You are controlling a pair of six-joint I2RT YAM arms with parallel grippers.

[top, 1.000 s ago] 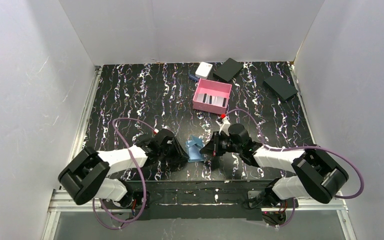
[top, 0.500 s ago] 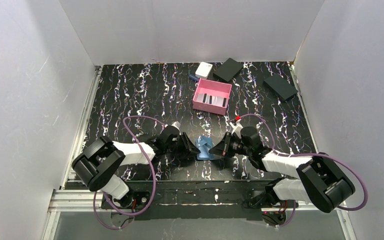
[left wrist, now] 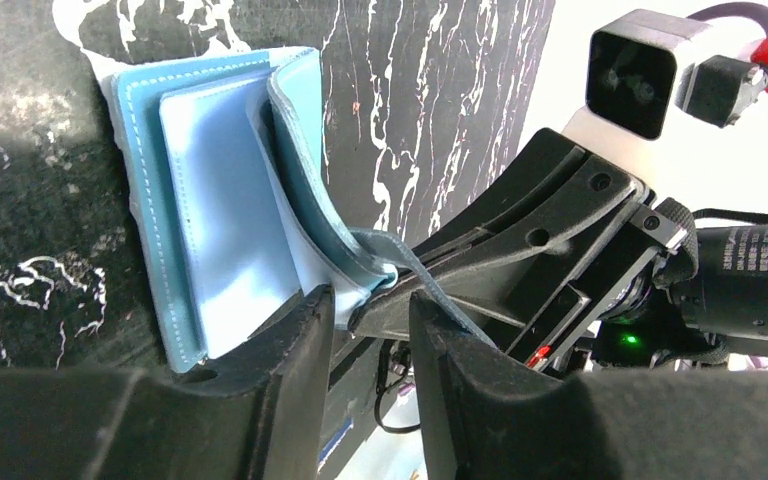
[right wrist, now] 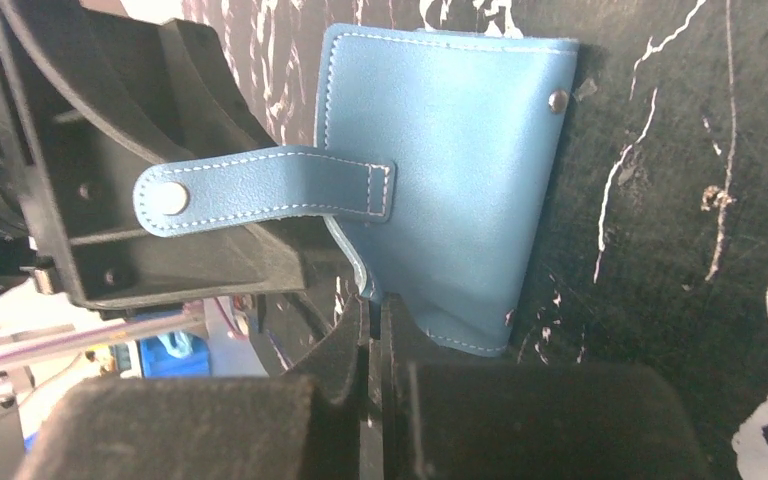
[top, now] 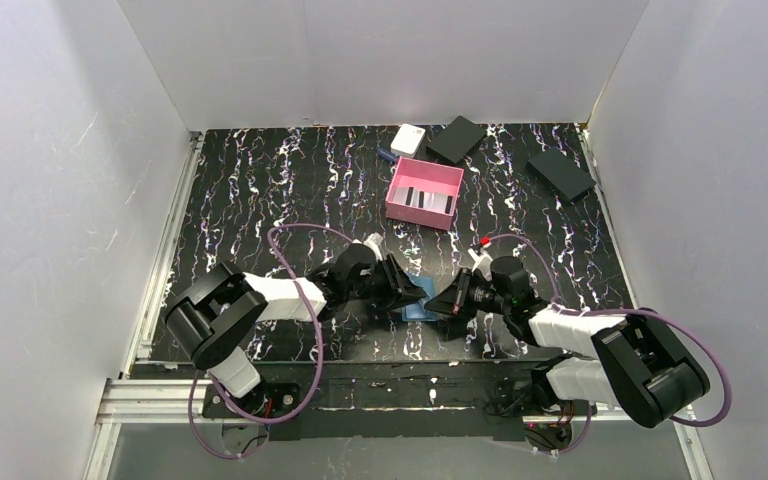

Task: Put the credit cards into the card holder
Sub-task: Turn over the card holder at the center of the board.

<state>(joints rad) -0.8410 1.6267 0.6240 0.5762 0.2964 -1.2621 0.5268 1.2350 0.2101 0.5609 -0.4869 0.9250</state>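
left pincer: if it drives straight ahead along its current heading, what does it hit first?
The card holder: its raised leaf sits right at the tips of the left pincer. Just behind is the right pincer, shut on that leaf's edge. Depth is unclear, so contact could be near-simultaneous.

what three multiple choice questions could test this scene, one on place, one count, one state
1. The card holder lies: A by the back wall; B between the left gripper and right gripper; C at the far left.
2. Number of black boxes in view: A none; B five; C two.
3. The right gripper is: A shut on the card holder's edge; B wide open; C out of view.
Answers: B, both grippers flank it; C, one lies behind the pink box, one at the right; A, it pinches the blue edge.
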